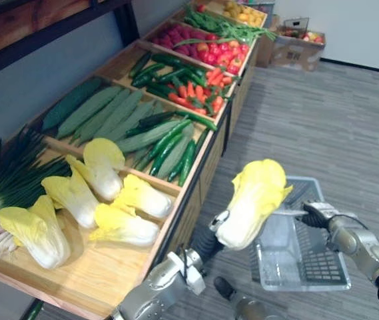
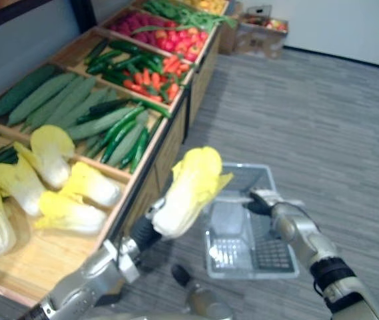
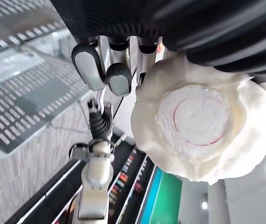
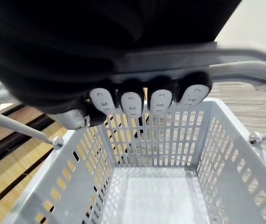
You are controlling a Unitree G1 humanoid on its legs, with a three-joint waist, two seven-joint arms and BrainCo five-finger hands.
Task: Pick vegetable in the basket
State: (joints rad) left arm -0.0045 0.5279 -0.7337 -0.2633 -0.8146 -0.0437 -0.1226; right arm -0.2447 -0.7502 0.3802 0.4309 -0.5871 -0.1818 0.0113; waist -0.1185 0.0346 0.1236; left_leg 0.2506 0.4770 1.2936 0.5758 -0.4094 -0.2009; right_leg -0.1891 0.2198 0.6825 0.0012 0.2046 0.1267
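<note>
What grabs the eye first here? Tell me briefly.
A yellow napa cabbage stands out, held up in the left hand just off the front edge of the wooden shelf. Right beside it, the right hand grips the handle of a grey basket. More cabbages lie on the shelf's near section.

Looking at a long wooden bench (image 1: 109, 273) split into compartments. Holds five napa cabbages (image 1: 119, 227) on bare wood in the nearest one, green onions (image 1: 9, 180) bunched beside them at the wall side. Carries pale green gourds (image 1: 102, 110) and darker cucumbers (image 1: 169, 143) next, then carrots (image 1: 196, 90) with more dark cucumbers, then red peppers (image 1: 222, 53), yellow produce (image 1: 242, 13) way at the far end. Stands on grey floor (image 1: 322, 127), cardboard box (image 1: 299, 47) parked past the far end.
</note>
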